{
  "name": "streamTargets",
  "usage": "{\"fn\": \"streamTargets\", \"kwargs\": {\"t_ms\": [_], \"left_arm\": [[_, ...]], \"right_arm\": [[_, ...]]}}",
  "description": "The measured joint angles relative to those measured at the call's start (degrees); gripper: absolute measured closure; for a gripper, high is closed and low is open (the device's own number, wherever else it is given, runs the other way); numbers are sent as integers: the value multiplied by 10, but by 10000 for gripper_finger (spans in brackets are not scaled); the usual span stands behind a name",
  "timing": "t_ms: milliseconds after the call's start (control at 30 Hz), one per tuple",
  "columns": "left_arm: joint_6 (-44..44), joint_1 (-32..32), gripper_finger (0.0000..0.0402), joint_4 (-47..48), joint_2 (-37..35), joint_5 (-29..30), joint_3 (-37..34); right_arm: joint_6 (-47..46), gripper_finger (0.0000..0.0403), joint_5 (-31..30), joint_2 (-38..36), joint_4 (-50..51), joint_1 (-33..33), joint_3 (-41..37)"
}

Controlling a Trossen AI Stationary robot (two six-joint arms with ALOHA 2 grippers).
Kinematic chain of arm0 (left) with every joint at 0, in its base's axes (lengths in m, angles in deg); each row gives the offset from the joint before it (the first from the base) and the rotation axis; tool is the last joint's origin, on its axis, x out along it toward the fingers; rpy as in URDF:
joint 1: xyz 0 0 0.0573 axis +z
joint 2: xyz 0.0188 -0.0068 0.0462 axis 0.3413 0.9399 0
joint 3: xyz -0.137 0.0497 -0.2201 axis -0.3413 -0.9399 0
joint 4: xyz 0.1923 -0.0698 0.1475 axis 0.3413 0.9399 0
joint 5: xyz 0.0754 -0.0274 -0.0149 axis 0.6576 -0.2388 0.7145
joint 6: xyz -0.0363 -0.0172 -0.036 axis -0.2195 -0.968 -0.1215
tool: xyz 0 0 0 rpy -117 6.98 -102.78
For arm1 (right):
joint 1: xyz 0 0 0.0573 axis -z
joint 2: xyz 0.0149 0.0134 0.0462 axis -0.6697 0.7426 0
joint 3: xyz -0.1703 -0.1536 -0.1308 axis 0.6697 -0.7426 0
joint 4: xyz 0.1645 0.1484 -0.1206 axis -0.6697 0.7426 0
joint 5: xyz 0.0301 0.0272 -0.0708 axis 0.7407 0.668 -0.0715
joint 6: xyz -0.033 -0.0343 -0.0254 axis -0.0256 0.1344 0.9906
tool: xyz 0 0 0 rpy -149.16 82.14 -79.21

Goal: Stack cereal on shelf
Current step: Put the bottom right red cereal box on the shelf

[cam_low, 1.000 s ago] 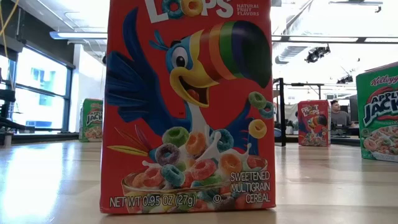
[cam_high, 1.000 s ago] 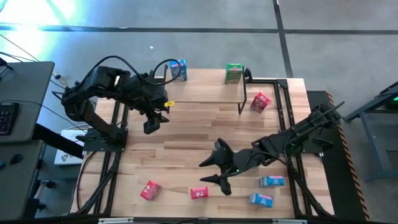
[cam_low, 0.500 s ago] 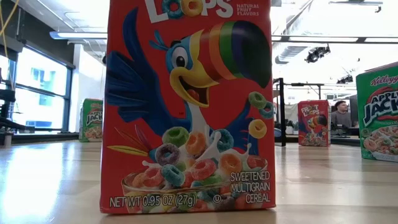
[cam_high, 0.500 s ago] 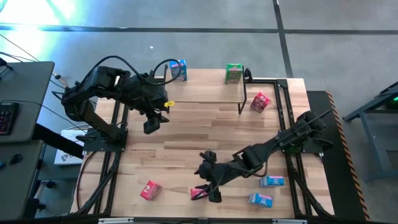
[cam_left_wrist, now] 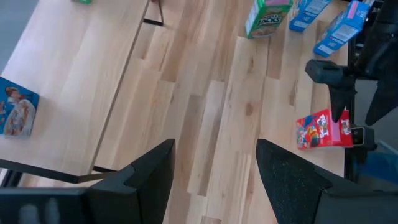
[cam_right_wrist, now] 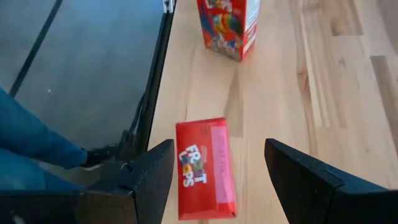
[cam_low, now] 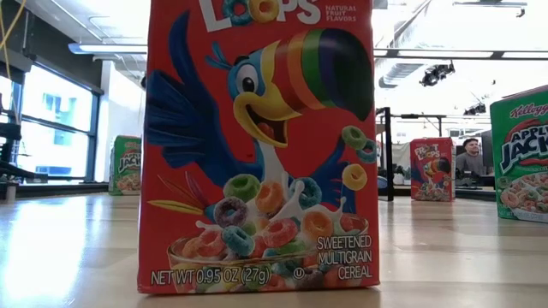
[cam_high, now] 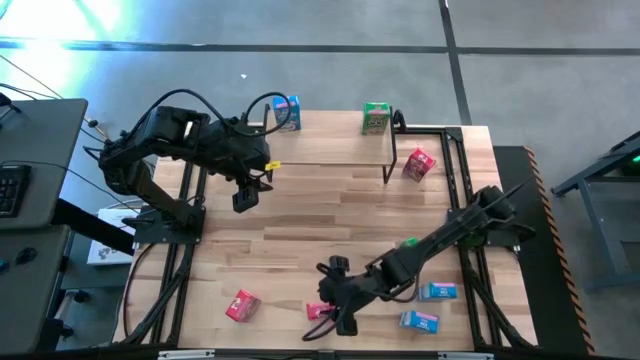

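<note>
the right gripper (cam_high: 335,310), jaws apart, hangs over a flat red box (cam_right_wrist: 204,167) at six o'clock on the table. it looks light, stiff and crushable; best pinched across its narrow sides. the left gripper (cam_high: 245,196) waits with jaws apart near the shelf (cam_high: 330,148). visible from above: three red, three blue, two green.

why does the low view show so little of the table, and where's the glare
Low view: a red Froot Loops box stands right at the lens and fills the middle; ceiling lights behind are blown out white. High view: a bright cyan-white glare patch on the floor at top left. Right wrist view: even light, and the lying red box is sharp between the open right tool.
</note>
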Motion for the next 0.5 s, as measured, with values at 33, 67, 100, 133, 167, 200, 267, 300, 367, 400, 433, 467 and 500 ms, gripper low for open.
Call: {"fn": "streamTargets", "kwargs": {"t_ms": [33, 67, 100, 133, 167, 200, 267, 300, 367, 400, 433, 467, 500], "left_arm": [[0, 0, 186, 0, 0, 0, 0], [0, 0, 186, 0, 0, 0, 0], [0, 0, 186, 0, 0, 0, 0], [0, 0, 186, 0, 0, 0, 0], [0, 0, 186, 0, 0, 0, 0], [0, 0, 186, 0, 0, 0, 0], [0, 0, 186, 0, 0, 0, 0], [0, 0, 186, 0, 0, 0, 0], [0, 0, 186, 0, 0, 1, 0], [0, 0, 186, 0, 0, 1, 0], [0, 0, 186, 0, 0, 1, 0], [0, 0, 186, 0, 0, 1, 0], [0, 0, 186, 0, 0, 1, 0]], "right_arm": [[0, 159, 0, 3, 0, -2, 0], [0, 159, 0, 7, 1, -3, 0], [0, 159, 0, 10, 4, -6, 0], [0, 159, 0, 13, 7, -7, 0], [-1, 159, 0, 16, 8, -7, 0], [-1, 159, 0, 18, 11, -9, 0], [-2, 159, 3, 21, 10, -10, 0], [-5, 159, 6, 22, 10, -11, 0], [-14, 159, 10, 25, 11, -11, 0], [-16, 159, 11, 26, 14, -11, 0], [-16, 159, 10, 29, 18, -13, 0], [-16, 159, 10, 32, 20, -13, 0], [-16, 159, 10, 36, 21, -14, 0]]}}
